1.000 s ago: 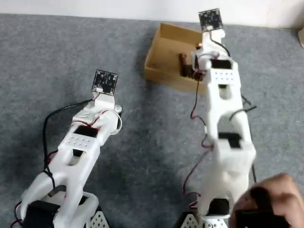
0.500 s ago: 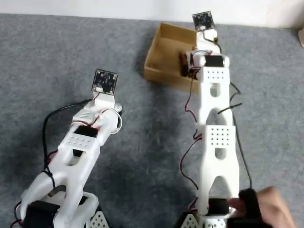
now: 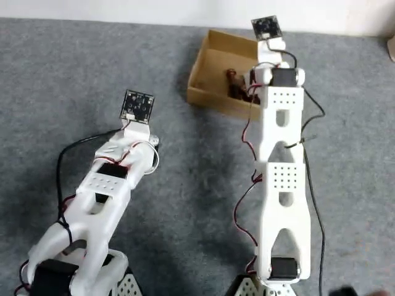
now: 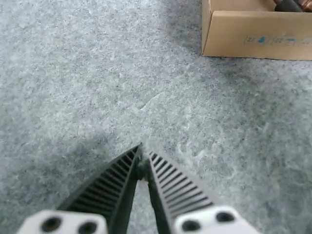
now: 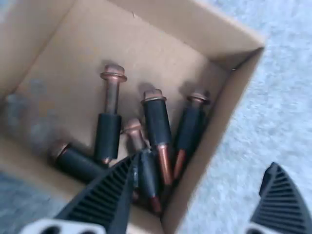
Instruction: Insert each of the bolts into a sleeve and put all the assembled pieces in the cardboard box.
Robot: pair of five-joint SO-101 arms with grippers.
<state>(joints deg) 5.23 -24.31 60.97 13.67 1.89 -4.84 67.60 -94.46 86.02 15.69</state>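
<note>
**Hovering open over a box of finished pieces**

Your right tool (image 5: 203, 163) hung above the cardboard box (image 5: 195, 24) with its jaws spread wide and nothing between them. That fits a drop into the box rather than a pick. One ribbed finger stood over the box floor and the other out past the near wall, over the grey desk (image 3: 197, 172).

Five assembled pieces lay on the box floor, each a copper-coloured bolt pushed through a black sleeve:

- Three lay roughly side by side: one (image 5: 109, 126), a second (image 5: 158, 124) and a third (image 5: 192, 124) close to the wall.
- A fourth (image 5: 78, 163) lay crosswise toward the corner.
- A fifth (image 5: 144, 173) was partly under the tool's finger, touching its neighbours.

They looked heaped as dropped pieces settle, not laid in order. The box walls kept them from rolling off.

Your left tool (image 4: 145, 151) was held low over bare desk, well apart from the box, its jaws closed tip to tip on nothing. I judged it parked there to keep out of the right arm's way.

No loose bolt or sleeve showed on the desk in the high view, so you seemed at or near the end of the task. The part of the desk under the arms was hidden, so I could not be sure.
</note>
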